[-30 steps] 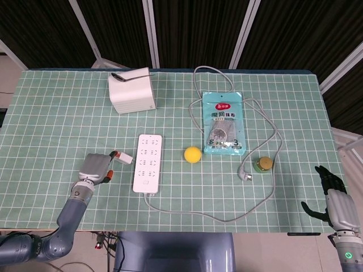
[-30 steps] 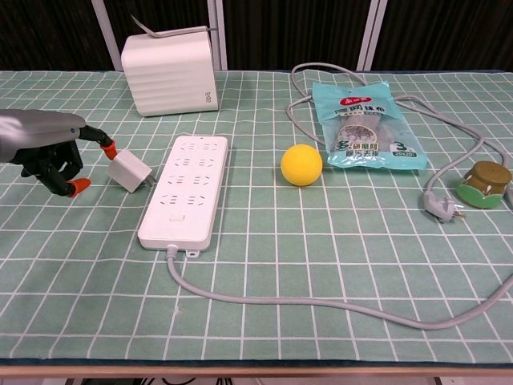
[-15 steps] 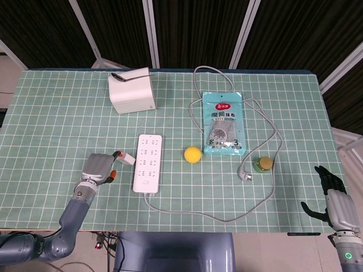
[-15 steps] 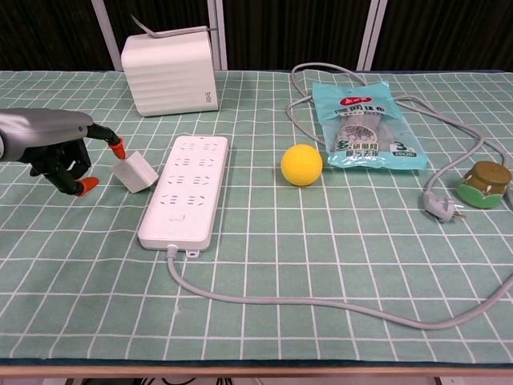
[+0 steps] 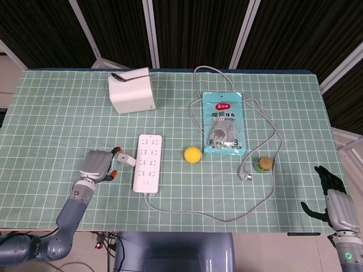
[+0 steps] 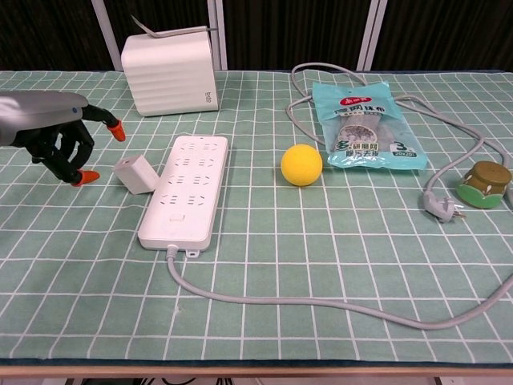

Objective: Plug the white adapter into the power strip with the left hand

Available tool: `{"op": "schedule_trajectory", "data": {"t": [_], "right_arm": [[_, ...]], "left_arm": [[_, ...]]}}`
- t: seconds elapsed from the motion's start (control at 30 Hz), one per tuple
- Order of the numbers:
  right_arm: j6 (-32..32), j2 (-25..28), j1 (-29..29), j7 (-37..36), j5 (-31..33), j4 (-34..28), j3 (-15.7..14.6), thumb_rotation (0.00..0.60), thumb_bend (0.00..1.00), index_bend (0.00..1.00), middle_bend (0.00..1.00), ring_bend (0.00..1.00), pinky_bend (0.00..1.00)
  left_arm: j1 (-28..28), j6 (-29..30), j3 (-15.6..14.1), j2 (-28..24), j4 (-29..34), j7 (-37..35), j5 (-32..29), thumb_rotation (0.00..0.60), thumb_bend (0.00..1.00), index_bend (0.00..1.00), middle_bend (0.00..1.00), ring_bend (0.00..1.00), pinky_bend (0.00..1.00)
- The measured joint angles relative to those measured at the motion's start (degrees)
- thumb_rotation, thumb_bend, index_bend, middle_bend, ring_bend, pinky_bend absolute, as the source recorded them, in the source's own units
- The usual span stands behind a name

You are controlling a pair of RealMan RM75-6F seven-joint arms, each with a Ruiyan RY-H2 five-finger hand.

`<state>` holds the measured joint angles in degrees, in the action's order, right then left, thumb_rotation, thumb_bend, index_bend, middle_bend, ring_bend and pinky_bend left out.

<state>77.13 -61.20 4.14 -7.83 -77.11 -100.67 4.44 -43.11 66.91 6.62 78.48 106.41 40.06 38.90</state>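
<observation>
White cube-shaped plastic adapter (image 6: pixel 136 173) lay beside white rectangular power strip (image 6: pixel 185 188) | left hand (image 6: pixel 50 132) spread wide, empty (just left of adapter) | right hand (image 5: pixel 332 199) open.

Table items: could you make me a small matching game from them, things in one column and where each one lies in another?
Things:
1. white adapter
2. yellow ball
3. spoon
4. loose plug

Places:
A. on top of the white box
B. beside the small green jar
C. between the left robot hand and the power strip
D. between the power strip and the cleaning cloth packet

Pairs: 1-C, 2-D, 3-A, 4-B
</observation>
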Motion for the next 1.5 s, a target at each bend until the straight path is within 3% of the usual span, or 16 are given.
{"op": "schedule_trajectory", "data": {"t": [0.07, 0.13, 0.47, 0.87, 1.5], "right_arm": [[0.0, 0.0, 0.0, -0.1, 0.1, 0.0, 0.0, 0.600, 0.34, 0.00, 0.00, 0.00, 0.00], [-0.1, 0.0, 0.0, -0.1, 0.1, 0.0, 0.0, 0.600, 0.34, 0.00, 0.00, 0.00, 0.00], [-0.4, 0.1, 0.1, -0.3, 0.4, -0.1, 0.1, 0.600, 0.34, 0.00, 0.00, 0.00, 0.00], [-0.4, 0.1, 0.1, -0.5, 0.5, 0.0, 0.2, 0.600, 0.34, 0.00, 0.00, 0.00, 0.00], [-0.3, 0.1, 0.1, -0.5, 0.5, -0.1, 0.2, 0.600, 0.34, 0.00, 0.00, 0.00, 0.00]], "left_arm": [[0.0, 0.3, 0.2, 0.2, -0.8, -0.3, 0.5, 0.600, 0.15, 0.23, 0.34, 0.22, 0.31], [-0.1, 0.5, 0.5, 0.6, -1.7, -0.4, 1.1, 0.600, 0.16, 0.24, 0.33, 0.20, 0.29], [-2.5, -2.8, 1.5, 1.7, -7.2, 0.7, 0.0, 0.600, 0.24, 0.32, 0.34, 0.20, 0.28], [-5.4, -10.3, 1.5, 2.3, -11.7, -0.3, -2.2, 0.600, 0.26, 0.36, 0.35, 0.20, 0.27], [-7.1, -12.2, -0.4, 4.5, -14.1, -2.2, -1.5, 0.600, 0.26, 0.41, 0.40, 0.20, 0.27]]}}
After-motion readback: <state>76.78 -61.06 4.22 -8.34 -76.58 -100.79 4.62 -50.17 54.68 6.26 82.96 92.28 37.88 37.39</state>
